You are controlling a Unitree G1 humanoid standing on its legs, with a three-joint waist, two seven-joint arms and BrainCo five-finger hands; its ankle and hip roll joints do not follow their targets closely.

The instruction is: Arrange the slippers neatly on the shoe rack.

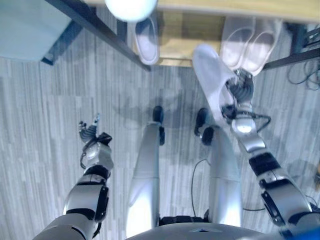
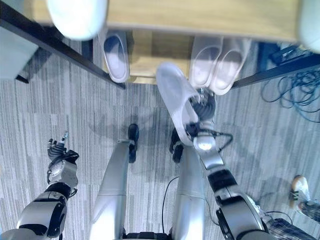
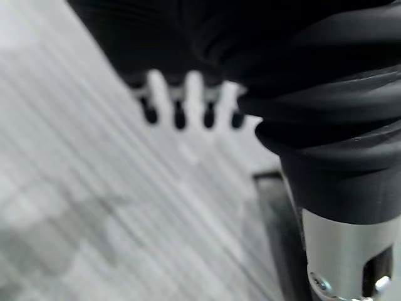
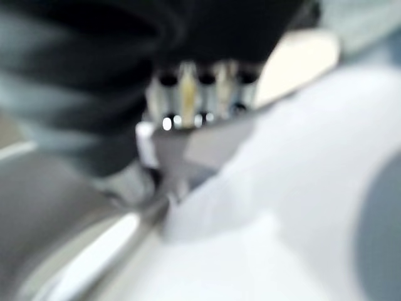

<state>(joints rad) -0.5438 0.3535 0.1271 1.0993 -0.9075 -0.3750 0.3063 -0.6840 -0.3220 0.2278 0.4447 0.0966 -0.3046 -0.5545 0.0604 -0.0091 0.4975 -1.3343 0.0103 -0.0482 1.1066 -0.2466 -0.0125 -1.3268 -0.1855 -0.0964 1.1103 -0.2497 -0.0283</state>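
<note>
My right hand (image 1: 240,91) is shut on a white slipper (image 1: 211,79), which it holds tilted above the floor in front of the shoe rack (image 1: 180,47), toe end toward the rack. On the rack's lower wooden shelf a single pale slipper (image 1: 146,41) lies at the left. A pair of pale slippers (image 1: 249,46) lies side by side at the right, just beyond the held one. A white rounded toe (image 1: 131,8) sticks out from the top shelf. My left hand (image 1: 92,134) hangs low on the left over the carpet, fingers relaxed and holding nothing.
The rack's black frame bars (image 1: 100,27) slant down on the left and right. A pale blue-grey box (image 1: 30,27) stands at the far left. Loose cables (image 2: 295,87) lie on the floor at the right, and a person's shoe (image 2: 300,187) shows at the lower right.
</note>
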